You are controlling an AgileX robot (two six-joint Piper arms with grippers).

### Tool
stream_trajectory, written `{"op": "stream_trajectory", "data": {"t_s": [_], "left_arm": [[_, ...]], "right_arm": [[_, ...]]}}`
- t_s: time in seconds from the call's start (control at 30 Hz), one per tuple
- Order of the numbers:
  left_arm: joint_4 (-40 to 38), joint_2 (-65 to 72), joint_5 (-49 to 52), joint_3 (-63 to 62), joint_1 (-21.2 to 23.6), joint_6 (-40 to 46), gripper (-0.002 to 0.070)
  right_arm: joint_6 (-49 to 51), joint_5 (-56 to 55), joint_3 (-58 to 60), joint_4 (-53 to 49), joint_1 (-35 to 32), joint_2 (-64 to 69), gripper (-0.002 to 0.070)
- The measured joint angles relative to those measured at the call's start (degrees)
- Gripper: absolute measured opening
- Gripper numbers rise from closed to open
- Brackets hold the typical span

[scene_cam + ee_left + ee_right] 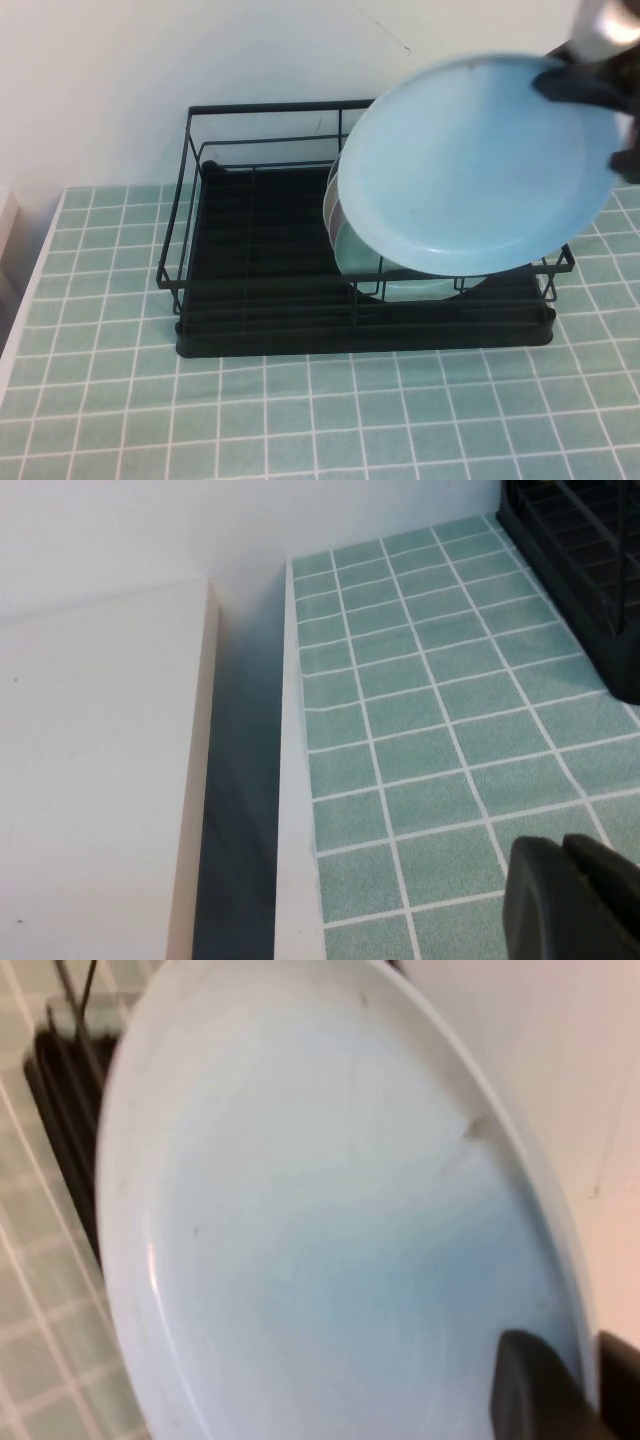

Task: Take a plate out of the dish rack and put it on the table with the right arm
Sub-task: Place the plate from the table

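One sky-blue plate lifted clear above the dish rack, pinched at its rim by the right gripper.

Left gripper (pixel 575 895): low over the table (pixel 300 420) near its left edge, well apart from the rack; only dark finger ends show, and they are closed. Dish rack (pixel 260 270): black wire frame on a black tray base, long axis running left to right, set against a plain white wall. Other plates (pixel 355 255) stand on edge in its right half. Plate (pixel 475 165): round, glossy, tilted with its face toward the near side, over the rack's right half, touching no wire. Right gripper (pixel 600 90): at the plate's upper right rim, fingers (pixel 535 1385) clamped on the edge. Table: small pale-green tiles, white grout. No readable writing.
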Motion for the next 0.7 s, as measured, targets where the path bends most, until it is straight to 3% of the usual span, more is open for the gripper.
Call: {"op": "stream_trajectory", "data": {"t_s": [0.4, 0.57, 0.7], "left_arm": [[0.00, 0.00, 0.00, 0.00, 0.00, 0.00, -0.0004], [0.00, 0.00, 0.00, 0.00, 0.00, 0.00, -0.0004], [0.00, 0.00, 0.00, 0.00, 0.00, 0.00, -0.0004]], "right_arm": [[34.99, 18.29, 5.50, 2.42, 0.00, -13.88, 0.0066], [37.56, 16.70, 18.82, 12.81, 0.00, -14.54, 0.0066], [36.36, 6.69, 33.32, 23.36, 0.00, -14.28, 0.0066]]}}
